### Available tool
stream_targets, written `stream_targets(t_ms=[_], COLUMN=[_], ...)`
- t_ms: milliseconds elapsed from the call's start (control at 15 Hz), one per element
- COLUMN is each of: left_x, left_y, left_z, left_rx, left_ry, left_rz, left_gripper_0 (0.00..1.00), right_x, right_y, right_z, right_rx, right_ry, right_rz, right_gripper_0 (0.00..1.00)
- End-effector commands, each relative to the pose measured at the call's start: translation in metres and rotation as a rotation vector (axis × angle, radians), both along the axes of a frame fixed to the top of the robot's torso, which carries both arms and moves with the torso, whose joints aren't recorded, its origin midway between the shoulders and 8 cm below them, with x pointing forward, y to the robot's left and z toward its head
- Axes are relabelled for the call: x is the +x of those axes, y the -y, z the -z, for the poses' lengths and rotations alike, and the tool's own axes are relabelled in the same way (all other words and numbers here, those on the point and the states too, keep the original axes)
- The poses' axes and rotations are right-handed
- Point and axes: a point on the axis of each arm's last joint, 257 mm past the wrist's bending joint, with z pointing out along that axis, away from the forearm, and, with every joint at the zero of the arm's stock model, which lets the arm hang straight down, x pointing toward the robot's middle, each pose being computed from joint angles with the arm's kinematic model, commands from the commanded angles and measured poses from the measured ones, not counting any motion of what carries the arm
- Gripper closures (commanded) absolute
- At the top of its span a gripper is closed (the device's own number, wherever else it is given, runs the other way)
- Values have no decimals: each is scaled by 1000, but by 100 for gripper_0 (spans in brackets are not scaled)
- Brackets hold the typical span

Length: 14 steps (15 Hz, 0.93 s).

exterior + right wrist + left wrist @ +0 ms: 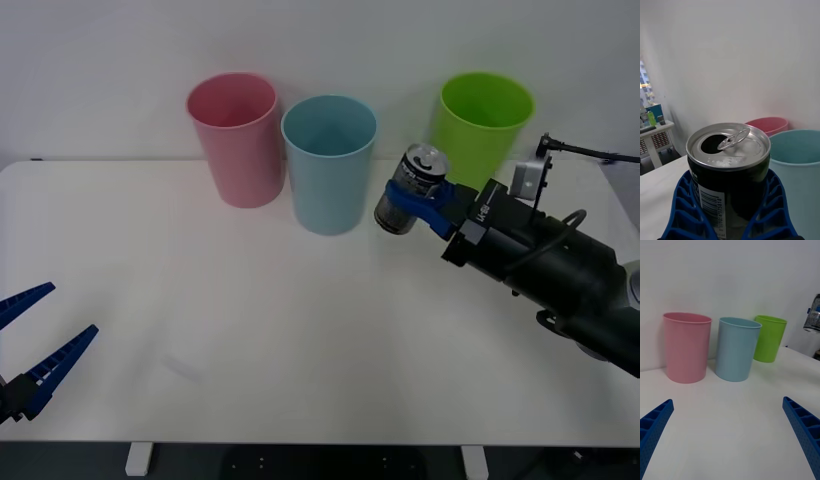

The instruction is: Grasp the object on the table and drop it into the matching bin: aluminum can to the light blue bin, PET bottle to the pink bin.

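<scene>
Your right pincer (412,205) is clamped around the aluminum can (411,187), holding it tilted above the tabletop (300,330), just beside the light blue bin (328,163) and in front of the lime green bin (482,122). The pink bin (236,137) stands left of the blue one. Your left pincer (30,345) waits spread wide and empty at the near left corner.

lime green bin (485,125) | upright, back right of tabletop | white wall (100,60) behind

Pink bin (236,140), light blue bin (328,165)
</scene>
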Motion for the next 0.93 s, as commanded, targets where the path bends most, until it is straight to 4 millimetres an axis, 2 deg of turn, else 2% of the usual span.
stream_targets(t_ms=[67, 600, 933], left_x=[0, 0, 0], left_y=[0, 0, 0], left_z=[0, 0, 0], left_rx=[0, 0, 0], left_ry=[0, 0, 0], left_rz=[0, 0, 0], left_gripper_0=[0, 0, 0], right_x=[5, 28, 55], right_y=[-7, -21, -32], right_z=[-13, -41, -59], right_rx=[-17, -41, -35], right_ry=[21, -9, -10], right_rz=[-13, -8, 33], right_gripper_0=[100, 100, 100])
